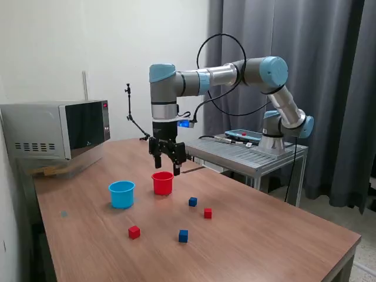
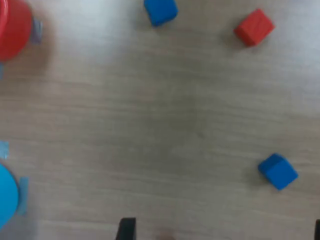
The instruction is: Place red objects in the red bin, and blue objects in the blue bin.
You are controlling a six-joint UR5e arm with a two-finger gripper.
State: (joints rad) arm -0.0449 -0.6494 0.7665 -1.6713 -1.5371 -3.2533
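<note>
Four cubes sit loose on the table (image 1: 264,235): red cubes (image 1: 134,232) (image 1: 208,213) and blue cubes (image 1: 183,235) (image 1: 192,201), around five o'clock of the red cup (image 1: 163,183); the blue cup (image 1: 121,194) stands just beside it. The gripper (image 1: 167,160) hovers above the table in front of the red cup, fingers spread wide, holding nothing.

The gripper (image 1: 167,154) hangs above the counter in front of the red cup (image 1: 163,183), with open air beneath. On the counter (image 1: 264,235), four cubes lie well apart with bare wood between them. The blue cup (image 1: 121,194) stands near the red cup; a microwave (image 1: 59,129) blocks the far corner.
</note>
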